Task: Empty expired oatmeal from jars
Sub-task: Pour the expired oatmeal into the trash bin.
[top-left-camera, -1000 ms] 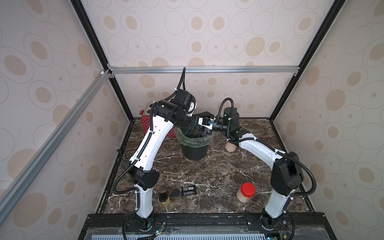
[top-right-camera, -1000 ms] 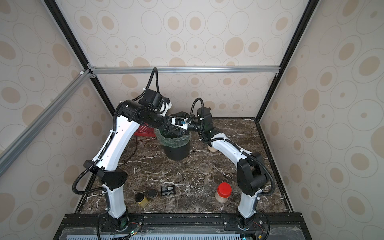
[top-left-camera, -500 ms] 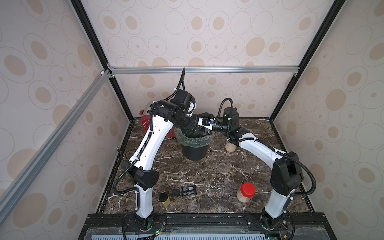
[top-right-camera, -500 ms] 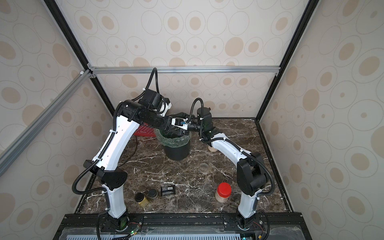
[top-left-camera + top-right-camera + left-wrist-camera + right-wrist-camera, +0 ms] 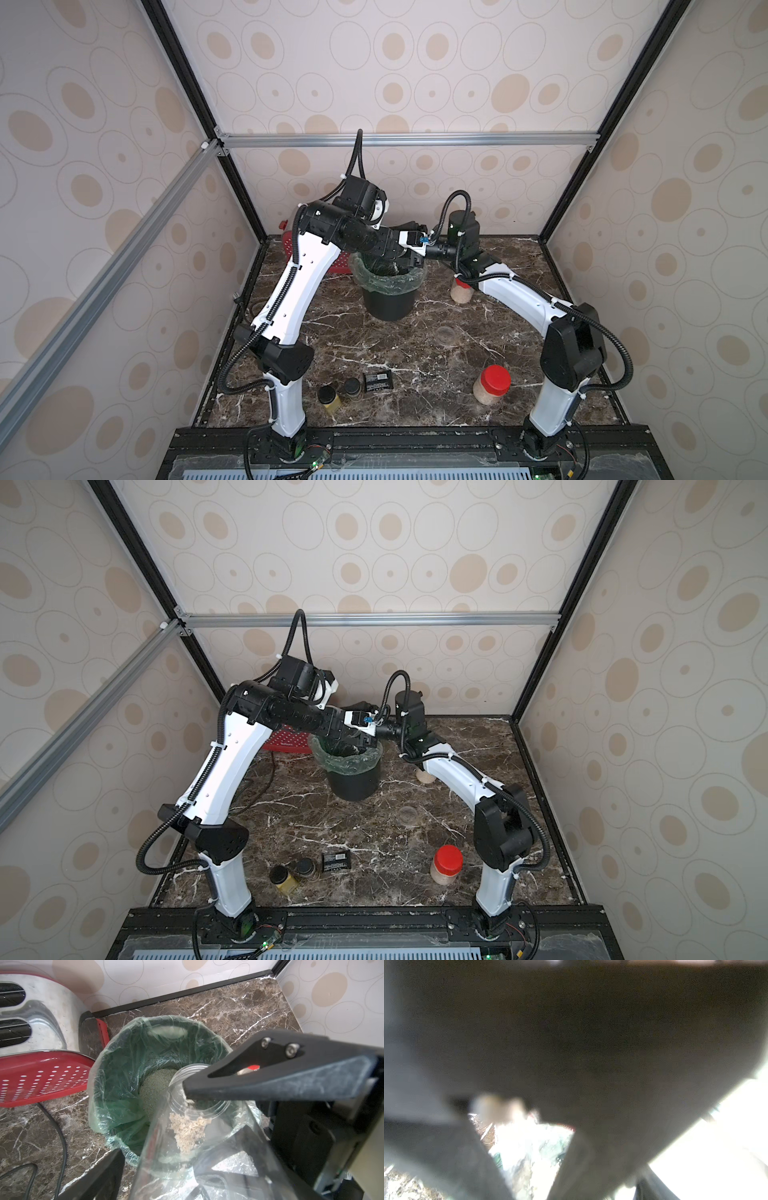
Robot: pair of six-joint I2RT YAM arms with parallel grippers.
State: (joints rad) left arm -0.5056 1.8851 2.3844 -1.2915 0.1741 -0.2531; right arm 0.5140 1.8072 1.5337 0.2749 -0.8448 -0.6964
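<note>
**Open jar**: we are finding it tipped mouth-down over the bin, lid off, neck above the green liner. A small clump of oatmeal is clinging to its lower wall, and a larger heap is lying in the bin's bottom.

**Left gripper**: its fingers are standing wide on either side of the open jar. The finger we are seeing clearly is standing off the wall, not pressing it.

**Right gripper**: one black finger is lying across the jar's mouth, tip at the rim, masking part of the neck. Its own wrist view is blurred, so we are unable to tell whether it is gripping.

**Obstruction:** in both top views the two arms are meeting above the bin and covering the open jar.

**Around the bin:**
- Beyond it, leftward: a toaster and a red perforated tray.
- Just right of it: a second jar, half hidden by the right forearm.
- Robot-side, rightward: a clear round lid lying flat, and further off a red-lidded jar standing upright and filled.
- Robot-side, leftward: two spice jars and a black packet.
</note>
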